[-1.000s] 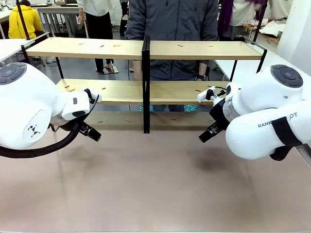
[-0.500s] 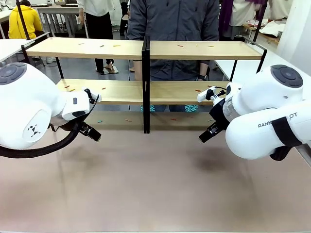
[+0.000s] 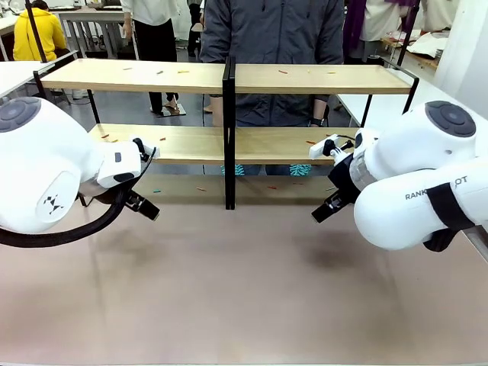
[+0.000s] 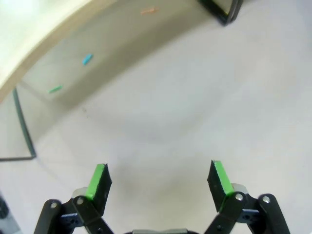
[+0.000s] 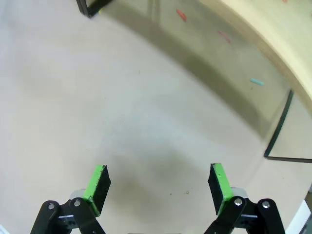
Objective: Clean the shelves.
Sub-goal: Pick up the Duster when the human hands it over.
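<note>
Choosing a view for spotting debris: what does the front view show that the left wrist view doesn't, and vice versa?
Front view: both tiers of the light wood, black-framed shelves, a person in a dark grey jacket. Left wrist view: the black, green-padded left gripper, jaws open. Both: coloured scraps on the table beneath the lower board.

Grey floor, left white table — right white table, people standing behind

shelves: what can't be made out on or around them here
- coloured bits on the shelves: front view, too small to identify
- parts of the lower board: front view, hidden behind left arm and right arm
- bits under the lower board: left wrist view, blurred
</note>
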Tool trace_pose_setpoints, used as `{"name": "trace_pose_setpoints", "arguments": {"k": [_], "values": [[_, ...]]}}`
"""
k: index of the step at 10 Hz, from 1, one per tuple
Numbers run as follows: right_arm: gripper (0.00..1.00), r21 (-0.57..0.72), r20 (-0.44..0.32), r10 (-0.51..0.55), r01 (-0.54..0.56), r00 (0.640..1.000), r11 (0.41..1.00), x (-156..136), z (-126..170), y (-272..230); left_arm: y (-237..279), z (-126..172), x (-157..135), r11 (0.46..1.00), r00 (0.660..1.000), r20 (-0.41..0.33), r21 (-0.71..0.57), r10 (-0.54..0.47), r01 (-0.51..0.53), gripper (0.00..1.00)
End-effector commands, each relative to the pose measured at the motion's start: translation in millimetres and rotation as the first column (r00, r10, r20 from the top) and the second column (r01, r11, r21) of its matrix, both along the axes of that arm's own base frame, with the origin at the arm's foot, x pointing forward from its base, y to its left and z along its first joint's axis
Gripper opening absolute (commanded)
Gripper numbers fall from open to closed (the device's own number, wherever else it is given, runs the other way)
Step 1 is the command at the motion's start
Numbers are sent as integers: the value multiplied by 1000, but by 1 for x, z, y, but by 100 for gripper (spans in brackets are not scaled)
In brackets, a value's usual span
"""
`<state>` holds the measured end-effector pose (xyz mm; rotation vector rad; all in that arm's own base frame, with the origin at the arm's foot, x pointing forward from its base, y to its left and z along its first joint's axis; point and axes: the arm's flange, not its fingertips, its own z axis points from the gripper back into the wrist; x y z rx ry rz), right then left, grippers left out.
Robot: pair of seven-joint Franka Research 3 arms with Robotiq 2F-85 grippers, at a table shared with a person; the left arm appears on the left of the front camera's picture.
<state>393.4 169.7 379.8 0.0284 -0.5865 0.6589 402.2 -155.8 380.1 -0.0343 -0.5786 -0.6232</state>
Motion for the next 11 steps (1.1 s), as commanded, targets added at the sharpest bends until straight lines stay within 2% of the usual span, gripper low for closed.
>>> {"name": "trace_pose_setpoints", "arguments": {"k": [1, 2, 3, 4, 5, 6, 7, 9, 10, 11], "values": [[100, 75, 88, 28, -34, 996, 997, -58, 61, -10, 32, 54, -74, 988, 985, 132, -92, -110, 123, 100], [100, 97, 141, 33, -47, 989, 994, -96, 101, -28, 67, 91, -125, 967, 956, 242, -150, -166, 206, 100], [100, 107, 213, 15, -39, 977, 994, -135, 136, -50, 96, 124, -178, 956, 915, 368, -169, -163, 238, 100], [100, 102, 304, -9, -23, 953, 995, -175, 165, -72, 134, 131, -223, 952, 875, 465, -186, -134, 245, 100], [100, 111, 355, -15, -26, 935, 994, -198, 178, -82, 156, 128, -244, 937, 864, 480, -208, -154, 282, 100], [100, 113, 374, -67, 26, 925, 993, -206, 188, -88, 170, 127, -250, 935, 881, 464, -265, -92, 237, 100], [100, 122, 380, -77, 32, 922, 992, -205, 194, -87, 176, 125, -251, 930, 894, 447, -311, -37, 195, 100], [100, 134, 395, -77, 25, 915, 991, -190, 195, -78, 175, 125, -246, 929, 893, 439, -281, -98, 240, 100], [100, 142, 385, -67, 12, 921, 990, -182, 196, -75, 173, 125, -242, 926, 899, 427, -293, -97, 239, 100], [100, 138, 391, -65, 12, 918, 990, -179, 195, -75, 172, 126, -238, 922, 910, 412, -333, -46, 197, 100]]}}
